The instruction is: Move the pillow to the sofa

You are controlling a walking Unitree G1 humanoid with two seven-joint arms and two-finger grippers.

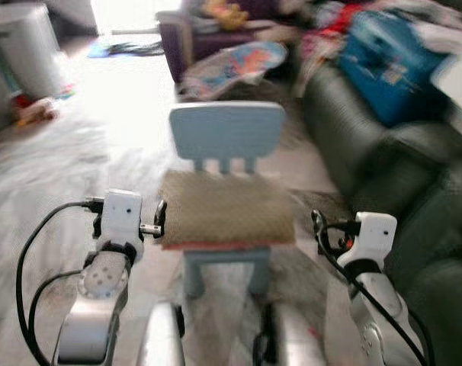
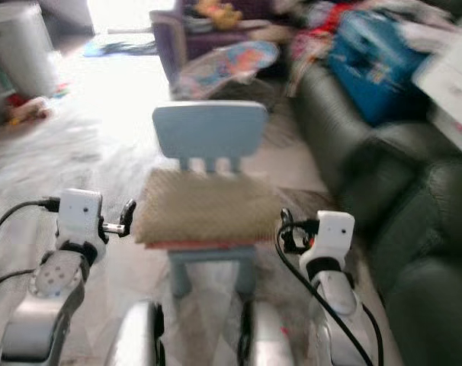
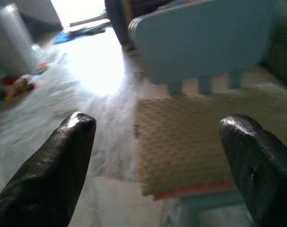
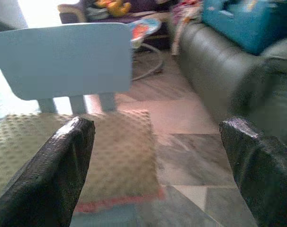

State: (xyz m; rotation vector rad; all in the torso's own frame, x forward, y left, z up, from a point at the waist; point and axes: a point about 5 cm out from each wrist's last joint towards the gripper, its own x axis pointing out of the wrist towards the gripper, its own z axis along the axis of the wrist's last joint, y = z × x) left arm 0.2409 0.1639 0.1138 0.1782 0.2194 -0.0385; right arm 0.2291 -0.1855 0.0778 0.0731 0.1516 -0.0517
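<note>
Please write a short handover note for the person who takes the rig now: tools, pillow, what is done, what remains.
Left tool: open, at the left edge of the flat beige textured pillow.
Right tool: open, at its right edge.
Pillow lies on the small light blue plastic chair; nothing gripped.
Dark green leather sofa stands on the robot's right.
Under way: approach. Left: grasp, lift, carry to sofa.

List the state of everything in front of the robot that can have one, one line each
Pillow: lying flat on the seat of the small blue chair, not gripped.
Small blue chair: upright, facing the robot.
Left gripper: jaws open, beside the pillow's left edge.
Right gripper: jaws open, beside the pillow's right edge.
Sofa: piled with a blue bag and clothes at its far end.
</note>
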